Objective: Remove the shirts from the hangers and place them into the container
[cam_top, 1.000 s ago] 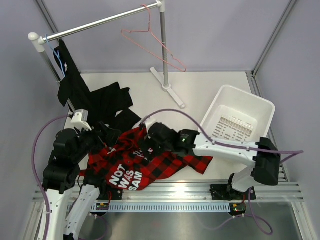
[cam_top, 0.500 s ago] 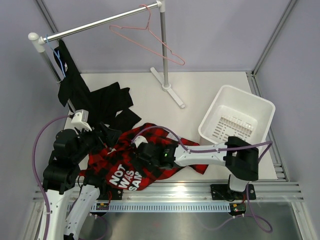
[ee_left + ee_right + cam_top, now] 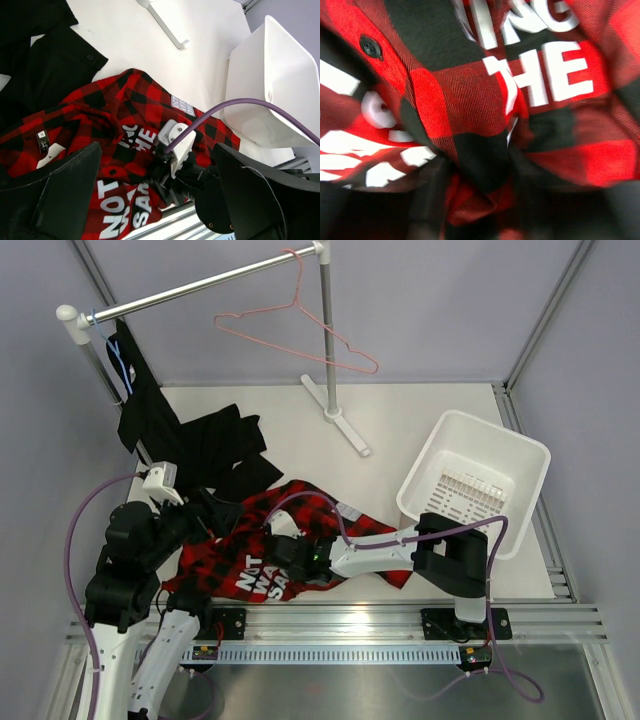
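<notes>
red plaid shirt (image 3: 215, 558) between right jaws

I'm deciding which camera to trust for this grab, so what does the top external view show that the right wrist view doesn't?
Only the top external view shows the pink hanger bare on the rail, the black shirt hanging from the rail's left end, and the white container at right with nothing in it. Only the right wrist view shows a close look at bunched fabric, with a black button and the white letters THE. Both show the red plaid shirt.
</notes>
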